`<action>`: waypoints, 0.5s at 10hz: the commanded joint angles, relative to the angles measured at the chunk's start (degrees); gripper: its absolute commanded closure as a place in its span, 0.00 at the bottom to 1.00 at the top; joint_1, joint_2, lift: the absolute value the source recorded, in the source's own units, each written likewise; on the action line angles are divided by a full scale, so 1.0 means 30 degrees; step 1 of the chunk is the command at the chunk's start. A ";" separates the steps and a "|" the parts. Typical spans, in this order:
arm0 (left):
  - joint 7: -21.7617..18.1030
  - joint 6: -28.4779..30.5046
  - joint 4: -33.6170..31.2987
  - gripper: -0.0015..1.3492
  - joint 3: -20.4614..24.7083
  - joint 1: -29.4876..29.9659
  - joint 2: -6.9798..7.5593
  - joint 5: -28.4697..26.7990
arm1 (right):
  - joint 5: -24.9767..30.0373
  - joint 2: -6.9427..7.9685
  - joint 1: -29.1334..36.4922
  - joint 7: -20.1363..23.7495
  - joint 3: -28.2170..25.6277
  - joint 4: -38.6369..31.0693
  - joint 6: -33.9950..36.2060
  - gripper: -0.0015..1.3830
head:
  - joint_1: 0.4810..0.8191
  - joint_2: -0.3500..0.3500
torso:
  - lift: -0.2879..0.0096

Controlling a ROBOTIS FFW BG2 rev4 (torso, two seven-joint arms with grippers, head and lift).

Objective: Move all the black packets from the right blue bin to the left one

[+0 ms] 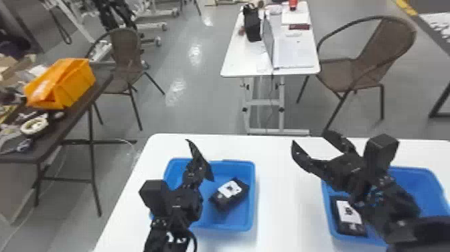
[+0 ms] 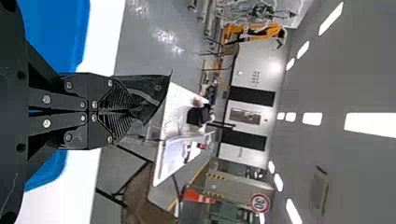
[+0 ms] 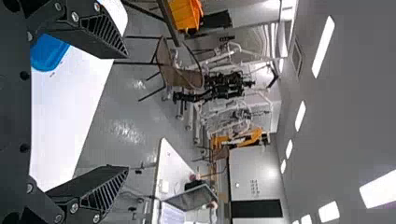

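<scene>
Right gripper (image 1: 309, 137), wide open, seems due to pick: back and down to the black packet (image 1: 349, 217) behind it. Left gripper (image 2: 150, 100) is closed.

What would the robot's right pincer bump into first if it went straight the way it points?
Probably nothing nearby: ahead of the right pincer, the way looks free past the white table and out over the floor, though its height is hard to judge.
</scene>
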 commanded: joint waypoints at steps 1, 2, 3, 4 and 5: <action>-0.0642 0.0759 0.0688 0.90 0.0370 -0.0026 0.0026 -0.0729 | 0.0096 0.0057 0.0559 -0.0003 -0.0761 -0.0399 0.0250 0.13 | 0.63 0.75 | 0.97; -0.1141 0.1375 0.0951 0.89 0.0633 -0.0026 0.0026 -0.0494 | 0.0096 0.0057 0.0734 -0.0003 -0.0967 -0.0428 0.0338 0.13 | 0.63 0.72 | 0.97; -0.1961 0.1375 0.1449 0.60 0.0985 0.0003 -0.0033 0.0150 | 0.0154 0.0057 0.0881 -0.0003 -0.1142 -0.0457 0.0309 0.13 | 0.63 0.70 | 0.97; -0.3250 0.0759 0.1947 0.24 0.1483 -0.0172 -0.0053 0.0267 | 0.0184 0.0028 0.1115 -0.0003 -0.1406 -0.0662 0.0279 0.13 | 0.63 0.70 | 0.97; -0.3514 0.0672 0.1889 0.05 0.1629 -0.0290 -0.0053 0.0179 | 0.0272 0.0057 0.1496 -0.0003 -0.1875 -0.1073 0.0514 0.13 | 0.63 0.69 | 0.97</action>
